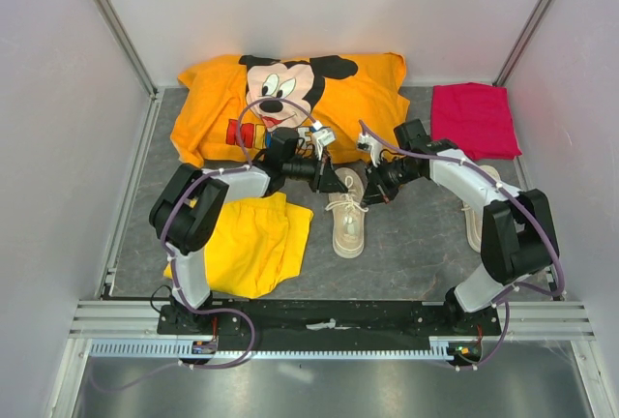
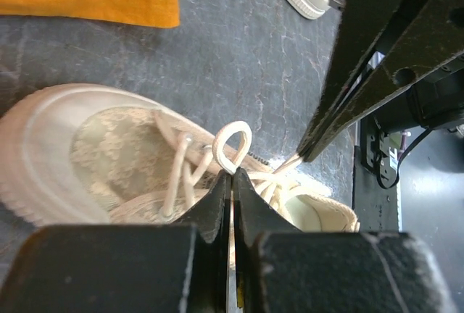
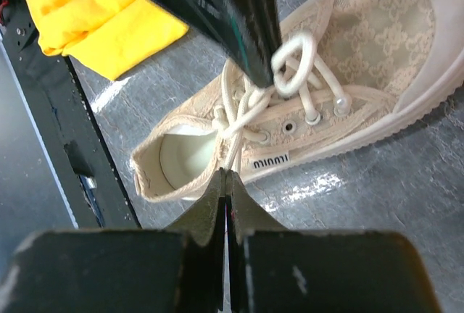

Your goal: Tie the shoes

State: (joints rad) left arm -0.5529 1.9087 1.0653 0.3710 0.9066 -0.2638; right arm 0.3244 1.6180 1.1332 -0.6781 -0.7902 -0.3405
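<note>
Top view, bench (image 1: 406, 244): grey sheet with slate-like mottling, walled by pale panels on three sides. Open grey surface shows between the middle shoe and the right arm.
Top view, shoe (image 1: 348, 234): cream, mid-bench, heel toward the arm bases, toe toward the orange shirt (image 1: 368, 99).
Top view, second shoe (image 1: 472, 224): at the right, partly hidden by the right arm, well apart from the first.
Top view, cloths: crumpled yellow shorts (image 1: 251, 244) just left of the shoe; folded red cloth (image 1: 474, 118) in the far right corner.
Top view, left fingers (image 1: 338, 186) and right fingers (image 1: 371, 194): they meet over the laced part from either side.
Left wrist view, left fingers: pressed together, pinching the base of a rounded lace loop (image 2: 233, 143) that stands above the eyelets.
Left wrist view, right fingers: a long black wedge from the upper right, tip nipped on a taut lace strand (image 2: 286, 162).
Left wrist view, shoe: smooth rubbery toe cap, patterned woven upper.
Right wrist view, right fingers: pressed together on the thin white strand.
Right wrist view, shoe: open heel, ringed eyelets, small side label, thick pale sole; black rail (image 3: 61, 110) along the left.
</note>
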